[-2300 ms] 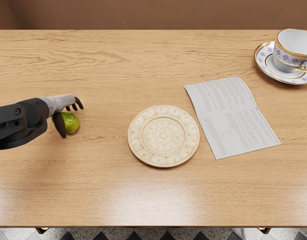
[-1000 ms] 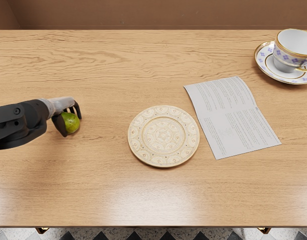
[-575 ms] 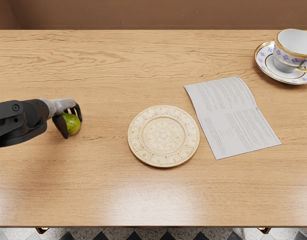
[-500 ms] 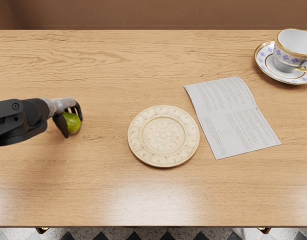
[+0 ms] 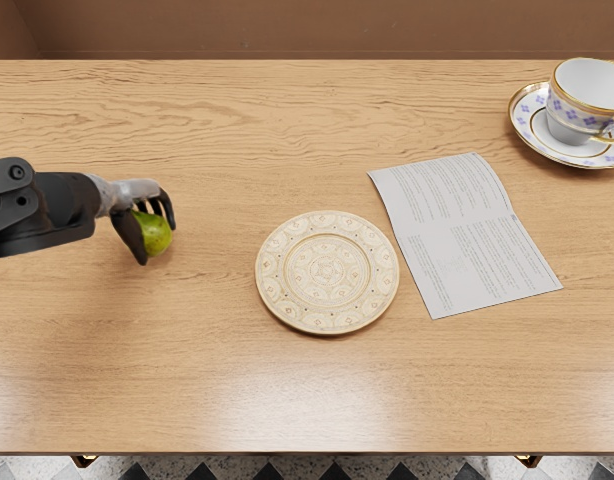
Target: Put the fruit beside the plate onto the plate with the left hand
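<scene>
— What do we make of the left hand?

— We see it on the left part of the table, its dark fingers curled down over the green fruit and the thumb running down the fruit's near side. It has the fruit in its grasp. The forearm is cut off by the picture's left edge.

— How much of the fruit shows?

— Only its right half; the palm and thumb cover the rest, so we cannot name the kind of fruit for sure. Nor can we tell whether its underside touches the wood or hangs just above it.

— And where is it relative to the plate?

— Well apart, to the plate's left, with bare table between them. The plate's patterned face shows whole.

— Anything else we can't read fully?

— The sheet of paper lies just right of the plate, its print too small for us to make out. At the far right corner the cup stands on its saucer, both clipped by the picture's edge.
</scene>
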Available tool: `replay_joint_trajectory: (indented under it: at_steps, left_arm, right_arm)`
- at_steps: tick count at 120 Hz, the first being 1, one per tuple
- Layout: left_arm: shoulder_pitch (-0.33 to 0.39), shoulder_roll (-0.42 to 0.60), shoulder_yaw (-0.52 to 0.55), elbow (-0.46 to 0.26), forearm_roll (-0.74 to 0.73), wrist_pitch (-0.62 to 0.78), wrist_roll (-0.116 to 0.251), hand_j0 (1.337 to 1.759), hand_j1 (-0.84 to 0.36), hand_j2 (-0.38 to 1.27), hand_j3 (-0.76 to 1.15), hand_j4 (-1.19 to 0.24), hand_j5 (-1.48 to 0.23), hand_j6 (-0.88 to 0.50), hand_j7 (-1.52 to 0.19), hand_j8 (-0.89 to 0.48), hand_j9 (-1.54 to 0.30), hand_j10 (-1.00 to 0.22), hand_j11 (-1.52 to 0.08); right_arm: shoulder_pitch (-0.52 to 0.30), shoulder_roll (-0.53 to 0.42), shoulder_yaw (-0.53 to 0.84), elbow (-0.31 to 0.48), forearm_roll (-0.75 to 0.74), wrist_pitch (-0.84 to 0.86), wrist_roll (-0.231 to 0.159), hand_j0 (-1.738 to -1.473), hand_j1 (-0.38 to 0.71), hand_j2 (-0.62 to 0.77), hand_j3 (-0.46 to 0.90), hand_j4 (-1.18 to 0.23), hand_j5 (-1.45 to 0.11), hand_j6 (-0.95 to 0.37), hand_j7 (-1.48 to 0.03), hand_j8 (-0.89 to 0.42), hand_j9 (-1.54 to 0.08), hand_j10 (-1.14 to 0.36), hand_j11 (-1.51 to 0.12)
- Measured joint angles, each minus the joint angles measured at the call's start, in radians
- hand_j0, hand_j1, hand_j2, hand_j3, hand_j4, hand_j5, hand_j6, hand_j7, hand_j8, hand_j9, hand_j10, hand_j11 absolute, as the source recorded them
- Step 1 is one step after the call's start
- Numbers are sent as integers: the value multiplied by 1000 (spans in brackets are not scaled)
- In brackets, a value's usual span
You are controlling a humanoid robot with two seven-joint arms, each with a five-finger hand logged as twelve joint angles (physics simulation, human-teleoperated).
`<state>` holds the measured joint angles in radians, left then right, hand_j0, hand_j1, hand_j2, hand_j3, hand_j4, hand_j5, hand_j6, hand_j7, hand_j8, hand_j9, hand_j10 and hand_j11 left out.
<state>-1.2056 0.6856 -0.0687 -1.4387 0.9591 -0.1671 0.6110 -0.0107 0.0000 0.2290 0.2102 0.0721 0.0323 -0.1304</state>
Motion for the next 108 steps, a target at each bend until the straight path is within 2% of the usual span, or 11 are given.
replay_joint_trajectory:
  at_steps: [28,59,76,84,108]
  left_arm:
    - [-49,-4,-41,3,-64,-83,0,1652,-291,293,0,-477,-932,-311,-936,-295,-943,-548,-939]
    - [-128,-25,-46,21,-130,-141,0,1650,-364,423,0,-432,-946,-264,-952,-252,-962,-509,-955]
    - [-167,-33,-47,26,-184,-170,0,1650,-342,359,0,-428,-954,-266,-958,-251,-968,-507,-960]
    - [-178,-40,-47,26,-209,-183,0,1650,-351,390,0,-428,-960,-261,-963,-250,-973,-508,-964]
    - [-228,-67,-46,26,-299,-220,0,1648,-330,336,0,-431,-970,-265,-972,-249,-986,-507,-980]
  right_arm:
    - [0,0,0,0,0,0,0,-1658,-317,-5,0,-26,-34,-26,-34,-26,-34,-26,-34]
    - [0,0,0,-1,0,0,0,-1658,-317,-5,0,-26,-34,-26,-34,-26,-34,-26,-34]
    - [0,0,0,-1,0,0,0,-1658,-317,-5,0,-26,-34,-26,-34,-26,-34,-26,-34]
    - [0,0,0,-1,0,0,0,-1658,-318,-5,0,-26,-34,-26,-34,-26,-34,-26,-34]
    - [0,0,0,-2,0,0,0,-1658,-318,-5,0,-26,-34,-26,-34,-26,-34,-26,-34]
